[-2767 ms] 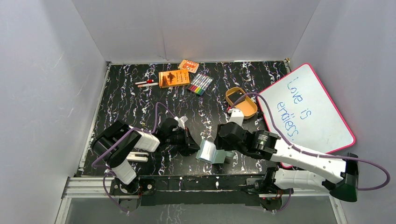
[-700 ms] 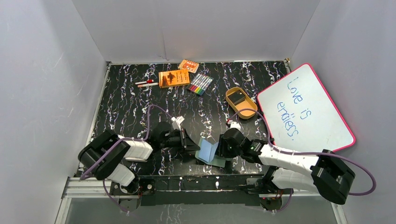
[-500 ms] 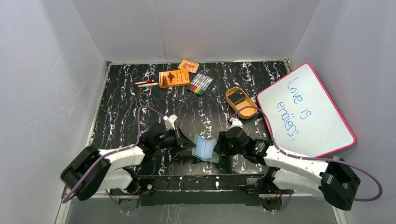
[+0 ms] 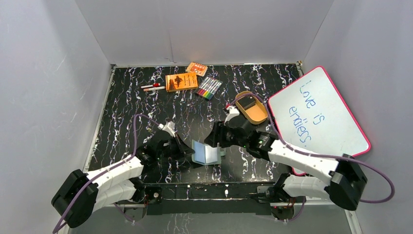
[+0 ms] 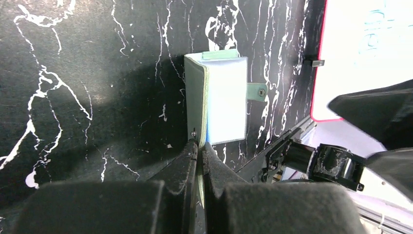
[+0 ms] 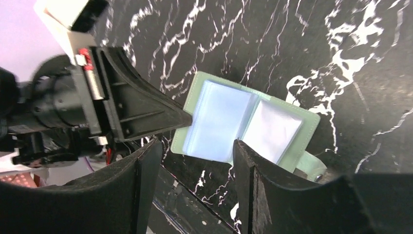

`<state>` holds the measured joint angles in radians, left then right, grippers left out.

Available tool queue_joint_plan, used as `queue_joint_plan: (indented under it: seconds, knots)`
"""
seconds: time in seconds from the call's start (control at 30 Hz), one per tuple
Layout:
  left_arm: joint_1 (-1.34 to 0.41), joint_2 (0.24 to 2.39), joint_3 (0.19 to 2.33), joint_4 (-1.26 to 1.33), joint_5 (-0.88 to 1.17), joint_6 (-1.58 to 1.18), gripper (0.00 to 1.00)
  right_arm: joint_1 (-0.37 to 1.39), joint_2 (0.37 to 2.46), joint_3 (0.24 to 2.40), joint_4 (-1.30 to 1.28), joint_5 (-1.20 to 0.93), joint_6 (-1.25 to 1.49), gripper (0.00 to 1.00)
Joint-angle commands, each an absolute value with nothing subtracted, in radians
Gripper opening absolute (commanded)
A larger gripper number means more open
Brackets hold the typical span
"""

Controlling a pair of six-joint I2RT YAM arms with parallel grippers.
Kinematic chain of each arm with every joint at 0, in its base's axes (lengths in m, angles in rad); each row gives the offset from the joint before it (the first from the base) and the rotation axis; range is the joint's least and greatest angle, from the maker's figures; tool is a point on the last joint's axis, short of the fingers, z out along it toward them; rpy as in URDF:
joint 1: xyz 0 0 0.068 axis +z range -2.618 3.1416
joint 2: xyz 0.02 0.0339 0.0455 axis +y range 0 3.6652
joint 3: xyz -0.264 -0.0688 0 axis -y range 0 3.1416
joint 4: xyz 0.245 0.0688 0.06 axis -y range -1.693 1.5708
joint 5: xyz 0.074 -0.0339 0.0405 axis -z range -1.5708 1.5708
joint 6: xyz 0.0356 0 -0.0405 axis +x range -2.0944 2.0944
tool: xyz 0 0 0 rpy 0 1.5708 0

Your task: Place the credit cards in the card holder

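At lower left of the overhead view, the left hand (image 4: 183, 148) is clenching on the left cover edge of the card holder (image 4: 204, 152). The holder is being held open above the tabletop (image 4: 131, 112) at lower centre, pale sleeves facing up (the left wrist view is showing the pinch right at the cover's corner, a thin hold). Just right of it, the right hand (image 4: 218, 140) is hovering over the holder, released and carrying nothing. Further right and higher, a dark flat piece that I am taking for the credit cards (image 4: 248, 103) is lying in the tan tray (image 4: 258, 116), well apart from the holder. The corner pinch is looking likely to slip if a card is pushed hard into a sleeve, letting the holder drop or fold shut. A thin card lying flat in the tray may also be resisting a clean pickup, and the purple cable (image 4: 237, 97) looping beside the tray could be snagging it. The holder is being held near the tabletop's bottom edge, leaving little room there. Bare surface is lying open above it at centre, while the whiteboard (image 4: 319, 114) is crowding the right side.
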<state>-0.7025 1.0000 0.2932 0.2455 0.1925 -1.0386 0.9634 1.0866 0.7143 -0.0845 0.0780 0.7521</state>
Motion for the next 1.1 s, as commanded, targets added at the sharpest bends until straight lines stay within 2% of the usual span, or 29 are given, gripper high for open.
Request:
queue_joint_plan:
  seconds: [0.0,0.13,0.33,1.07]
  knots:
    - [-0.707,1.001,0.356,0.195,0.150,-1.044,0.00,0.972,1.210,0.756,0.004,-0.044,0.753,0.65]
    - [-0.707,1.002,0.370,0.181,0.143,-1.037,0.00,0.993,1.268,0.746,0.084,-0.073,0.771,0.68]
    - [-0.707,0.981,0.367,0.179,0.135,-1.052,0.00,1.048,1.349,0.810,0.046,-0.011,0.741,0.71]
    - [-0.707,0.958,0.371,0.186,0.137,-1.069,0.00,1.051,1.524,0.871,-0.040,-0.006,0.711,0.66]
